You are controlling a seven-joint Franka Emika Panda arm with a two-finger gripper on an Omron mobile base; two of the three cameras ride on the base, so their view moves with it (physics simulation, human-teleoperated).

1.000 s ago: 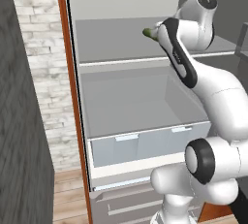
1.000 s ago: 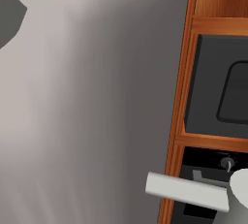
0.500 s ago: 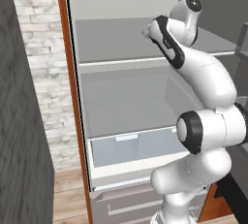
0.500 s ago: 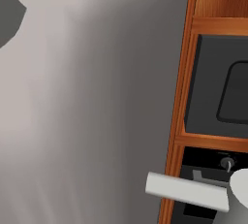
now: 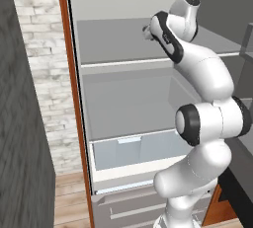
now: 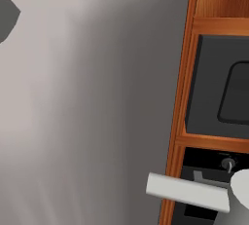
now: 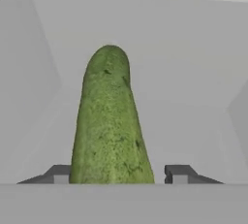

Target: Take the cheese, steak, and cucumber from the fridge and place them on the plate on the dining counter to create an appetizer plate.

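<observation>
The dark green oblong cucumber (image 7: 110, 121) is lying between the claw's (image 7: 118, 174) part-closed tips, long axis running straight ahead, touching the left tip, clear of the right.

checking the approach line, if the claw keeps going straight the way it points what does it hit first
The dark green oblong cucumber: in the hand view it lies lengthwise between the claw fingertips, its near end touching the left one. Past its far end comes the fridge's pale grey back wall; how far off is unclear.
</observation>
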